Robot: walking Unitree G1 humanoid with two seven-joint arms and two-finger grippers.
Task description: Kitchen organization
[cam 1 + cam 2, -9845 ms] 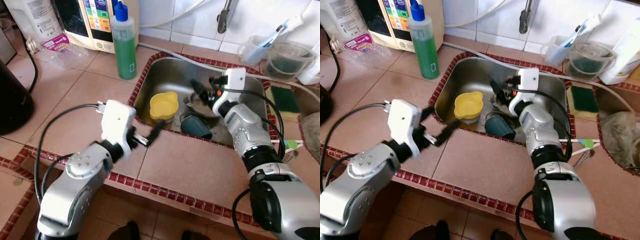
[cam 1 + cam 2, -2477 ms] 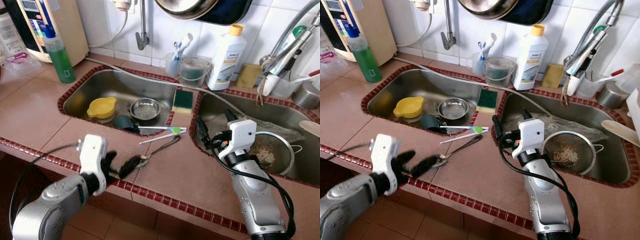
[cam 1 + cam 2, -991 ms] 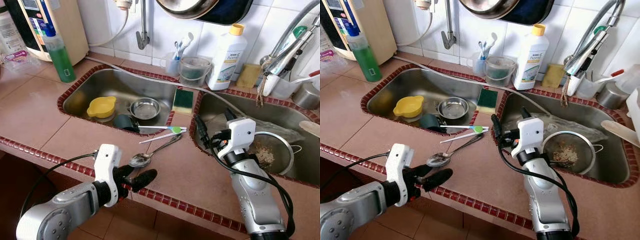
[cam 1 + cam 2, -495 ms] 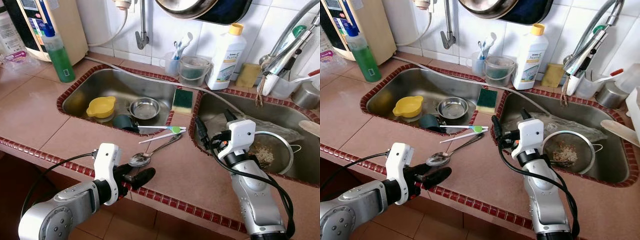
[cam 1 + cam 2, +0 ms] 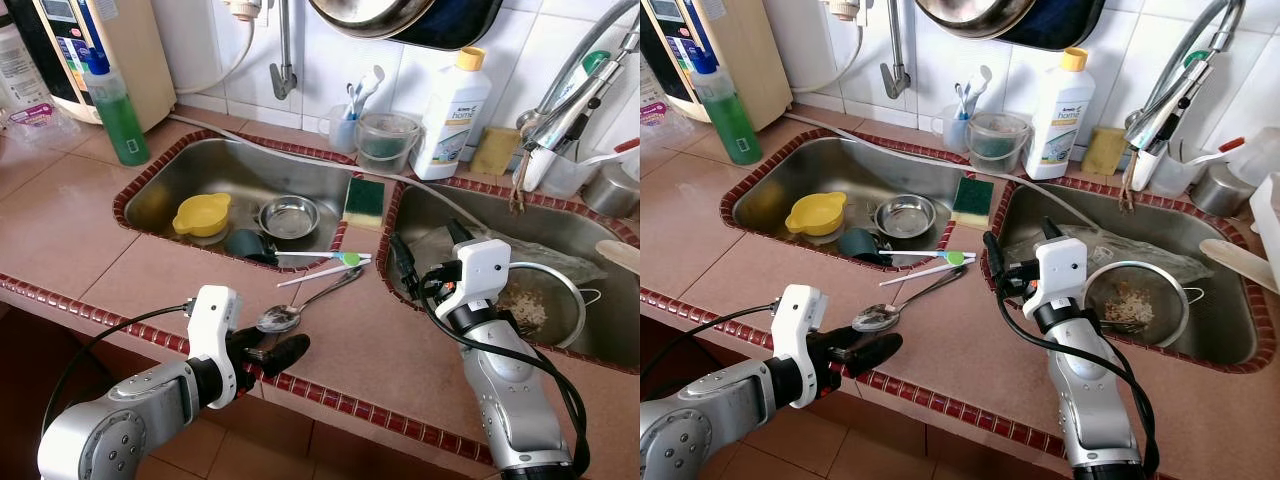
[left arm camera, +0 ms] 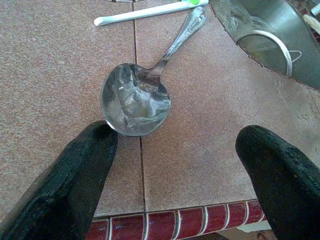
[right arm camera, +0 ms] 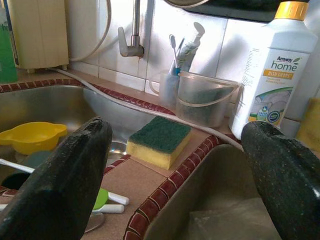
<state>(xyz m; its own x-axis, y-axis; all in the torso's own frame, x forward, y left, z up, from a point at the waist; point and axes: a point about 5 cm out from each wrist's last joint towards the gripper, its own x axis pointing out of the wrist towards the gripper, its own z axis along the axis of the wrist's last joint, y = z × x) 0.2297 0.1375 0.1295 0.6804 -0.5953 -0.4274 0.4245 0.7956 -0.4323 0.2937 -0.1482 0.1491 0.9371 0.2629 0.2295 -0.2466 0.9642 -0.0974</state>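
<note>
Left eye view, tiled countertop (image 5: 90, 230), double sinks, white-tiled wall (image 5: 330, 60)

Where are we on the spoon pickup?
Done: left tool is lined up at the spoon, open. In hand: nothing; the spoon lies flat on the counter. Left: close, lift, put away. Right tool hangs open over the right sink.

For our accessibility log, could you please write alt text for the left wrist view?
The left gripper is open, its two black fingers flanking the bowl of a metal spoon lying on the brown tiled counter. A white utensil lies beyond the spoon's handle, near a sink.
</note>
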